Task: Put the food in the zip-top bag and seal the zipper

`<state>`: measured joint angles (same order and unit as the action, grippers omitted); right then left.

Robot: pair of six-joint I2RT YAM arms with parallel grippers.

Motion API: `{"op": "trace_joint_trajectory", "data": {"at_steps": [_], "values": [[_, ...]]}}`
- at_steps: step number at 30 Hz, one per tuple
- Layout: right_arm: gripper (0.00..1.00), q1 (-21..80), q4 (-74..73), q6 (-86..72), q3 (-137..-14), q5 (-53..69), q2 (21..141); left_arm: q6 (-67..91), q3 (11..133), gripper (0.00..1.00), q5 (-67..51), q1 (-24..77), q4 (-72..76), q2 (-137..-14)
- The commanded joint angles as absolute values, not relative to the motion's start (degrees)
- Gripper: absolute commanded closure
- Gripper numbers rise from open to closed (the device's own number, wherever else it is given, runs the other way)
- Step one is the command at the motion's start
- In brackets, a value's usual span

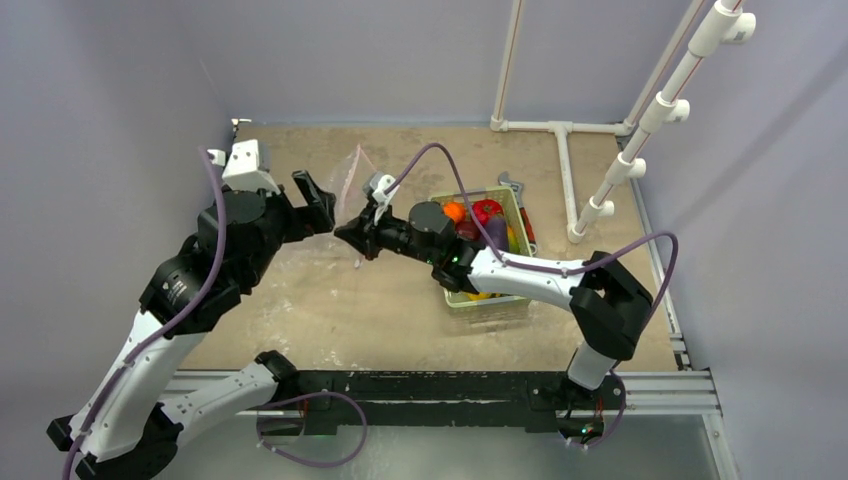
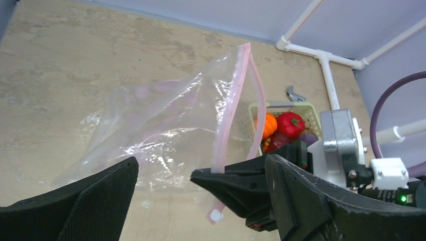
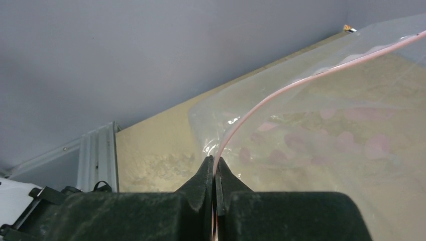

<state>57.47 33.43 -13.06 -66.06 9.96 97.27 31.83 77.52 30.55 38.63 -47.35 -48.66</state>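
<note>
Within grey walls, the tan worktop (image 1: 350, 310) shows nothing bagged yet: the food (image 2: 290, 124) lies in the green basket (image 2: 289, 104) just right of the centre. The right gripper (image 3: 215, 168) pinches the unsealed zipper (image 2: 228, 115), holding the empty zip-top bag (image 2: 161, 130) up mid-worktop. The left gripper (image 1: 320, 205) gapes beside it.

Seen from the top, the bag (image 1: 352, 182) is at 11 o'clock of the table's (image 1: 330, 320) centre, its zipper (image 2: 231, 110) between the right gripper's (image 1: 343, 233) tips. The left gripper (image 1: 320, 207) is just at the bag's 9 o'clock. The basket (image 1: 488, 303), with food (image 1: 487, 212) in it, lies at 3 o'clock, and the pipes (image 1: 565, 130) are behind it.
</note>
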Motion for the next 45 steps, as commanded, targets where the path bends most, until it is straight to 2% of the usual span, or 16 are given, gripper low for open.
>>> {"op": "trace_joint_trajectory", "data": {"at_steps": [1, 7, 30, 45], "values": [[1.0, 60.2, 32.7, -10.7, -65.0, 3.0, 93.5, 34.2, 81.3, 0.04, 24.2, 38.4, -50.9, -50.4], [1.0, 63.1, 30.4, -10.1, -65.1, -1.8, 92.3, 34.0, 80.9, 0.05, 19.4, 38.4, -52.6, -52.1], [1.0, 67.0, 31.1, -10.5, -64.4, -4.9, 91.0, 32.0, 76.5, 0.06, 26.9, 38.5, -55.3, -57.5], [1.0, 68.5, 31.0, -10.3, -65.4, -7.7, 88.6, 32.3, 72.6, 0.11, 31.0, 38.4, -56.9, -59.3]]}}
